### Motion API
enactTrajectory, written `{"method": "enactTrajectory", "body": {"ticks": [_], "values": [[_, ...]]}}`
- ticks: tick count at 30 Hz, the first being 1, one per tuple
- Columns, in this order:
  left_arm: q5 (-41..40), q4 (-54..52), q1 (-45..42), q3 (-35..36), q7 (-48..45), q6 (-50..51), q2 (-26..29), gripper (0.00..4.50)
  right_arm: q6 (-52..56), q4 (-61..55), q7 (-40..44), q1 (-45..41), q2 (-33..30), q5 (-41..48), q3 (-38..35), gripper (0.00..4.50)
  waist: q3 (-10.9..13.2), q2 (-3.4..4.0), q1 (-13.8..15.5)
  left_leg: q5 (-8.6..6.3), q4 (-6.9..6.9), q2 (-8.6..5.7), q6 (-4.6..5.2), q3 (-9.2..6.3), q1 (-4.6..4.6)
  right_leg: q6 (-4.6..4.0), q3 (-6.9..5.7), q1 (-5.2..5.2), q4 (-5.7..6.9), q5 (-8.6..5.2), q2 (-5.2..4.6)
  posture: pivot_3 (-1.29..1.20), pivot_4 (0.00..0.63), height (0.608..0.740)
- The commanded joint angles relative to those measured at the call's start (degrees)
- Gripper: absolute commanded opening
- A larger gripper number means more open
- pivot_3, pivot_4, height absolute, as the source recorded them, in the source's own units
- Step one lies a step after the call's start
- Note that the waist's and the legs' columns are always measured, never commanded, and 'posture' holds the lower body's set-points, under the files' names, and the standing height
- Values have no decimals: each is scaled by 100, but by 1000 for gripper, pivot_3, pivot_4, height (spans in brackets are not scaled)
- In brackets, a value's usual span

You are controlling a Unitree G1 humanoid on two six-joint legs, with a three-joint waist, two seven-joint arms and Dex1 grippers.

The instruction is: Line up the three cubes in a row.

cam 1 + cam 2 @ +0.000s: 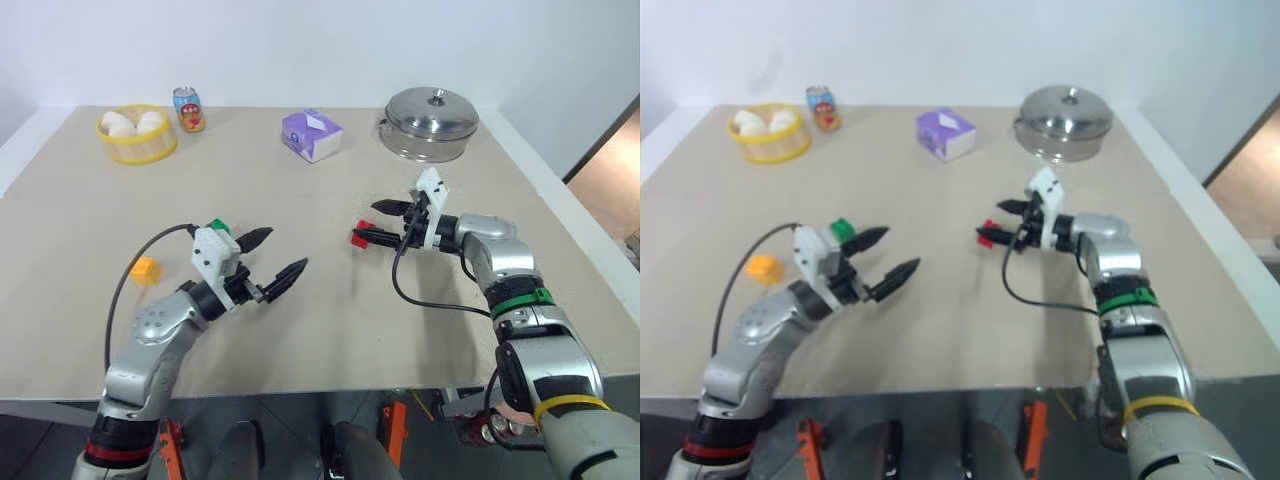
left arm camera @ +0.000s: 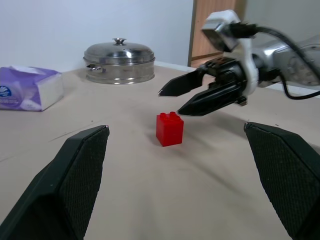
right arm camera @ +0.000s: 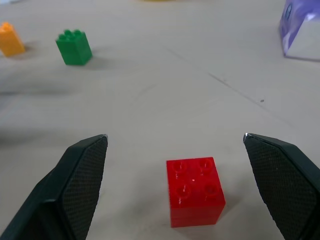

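Eggs, white and smooth, fill the round yellow plastic basket (image 1: 137, 146) at the tabletop's (image 1: 300, 340) far left corner; the domed steel lidded pot (image 1: 431, 121) sits at the far right. Studded plastic cubes: the red cube (image 3: 195, 198) lies mid-tabletop between the released fingers of the right tool (image 1: 382, 222), untouched. The green cube (image 3: 74, 47) and yellow-orange cube (image 1: 145, 269) lie toward the left edge, near the released left tool (image 1: 272, 259).
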Motion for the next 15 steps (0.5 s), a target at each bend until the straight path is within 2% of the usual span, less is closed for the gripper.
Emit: {"method": "enactTrajectory", "body": {"ticks": [1, 9, 10, 15], "values": [[110, -84, -94, -63, 91, -240, -156, 4471, -444, 687, 22, -330, 39, -298, -52, 4500, 0, 0, 1, 0, 0, 0, 0, 0, 0, 0, 0, 0, 0, 0, 0, 0, 150, 740], [238, -52, -340, -115, 325, -270, -505, 4471, -712, 1494, -274, -565, 227, -599, -241, 4500, 0, 0, -1, 2, 7, 1, 2, 13, 6, 7, 17, 1, 1, 13, 0, 0, 150, 740], [237, -55, -380, -111, 347, -258, -520, 4500, -714, 1541, -311, -594, 246, -605, -279, 3948, 0, 0, -1, 2, 8, 1, 2, 16, 8, 8, 21, 1, 1, 15, 1, 0, 150, 740], [214, -9, -484, -87, 399, -245, -542, 4500, -747, 1678, -441, -684, 311, -694, -390, 2293, 0, 1, -4, 3, 5, 2, 3, 41, 21, 15, 52, 1, 1, 20, 3, 0, 150, 740]]}}
